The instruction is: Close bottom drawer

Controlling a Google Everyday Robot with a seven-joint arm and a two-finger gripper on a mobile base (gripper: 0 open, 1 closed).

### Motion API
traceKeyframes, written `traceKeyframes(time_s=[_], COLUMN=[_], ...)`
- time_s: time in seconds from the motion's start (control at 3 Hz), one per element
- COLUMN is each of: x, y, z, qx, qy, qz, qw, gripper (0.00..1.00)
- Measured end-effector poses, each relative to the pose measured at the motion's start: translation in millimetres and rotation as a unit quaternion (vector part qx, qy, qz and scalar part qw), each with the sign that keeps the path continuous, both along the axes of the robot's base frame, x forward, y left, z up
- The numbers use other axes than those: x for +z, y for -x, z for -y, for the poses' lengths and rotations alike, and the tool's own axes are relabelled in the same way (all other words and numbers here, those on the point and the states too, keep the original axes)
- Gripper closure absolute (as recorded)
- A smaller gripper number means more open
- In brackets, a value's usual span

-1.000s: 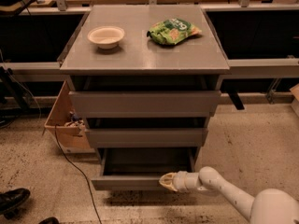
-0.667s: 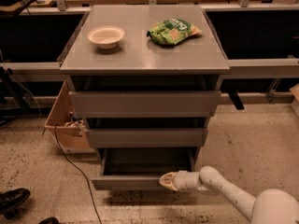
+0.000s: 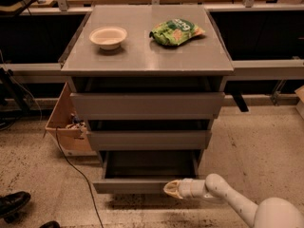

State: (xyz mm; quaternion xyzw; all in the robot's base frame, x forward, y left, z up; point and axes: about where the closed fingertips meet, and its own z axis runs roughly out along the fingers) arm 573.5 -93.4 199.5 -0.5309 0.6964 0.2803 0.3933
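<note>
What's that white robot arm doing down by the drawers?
The robot is working on shutting the bottom drawer, which is pulled out and open. Its end effector is low down, right at the drawer's front panel near the right side, probably ready to push it in. Up on the cabinet top sit a bowl and a green snack bag, and nothing is touching them.

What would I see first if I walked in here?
The bottom drawer sticks out, open, low on the grey cabinet. The white arm's gripper is at its front panel. On top sit a bowl and a green snack bag.
</note>
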Motion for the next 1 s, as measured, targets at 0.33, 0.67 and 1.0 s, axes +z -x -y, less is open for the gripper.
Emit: traceKeyframes(time_s=[0.33, 0.67, 1.0], x=[0.0, -14.6, -26.3], y=[0.0, -8.8, -21.8], z=[0.0, 2.8, 7.8], qx=[0.000, -0.037, -0.066], qy=[0.000, -0.025, -0.039], qz=[0.000, 0.001, 0.004], qw=[1.0000, 0.9990, 0.9970], gripper=[1.00, 1.00, 1.00])
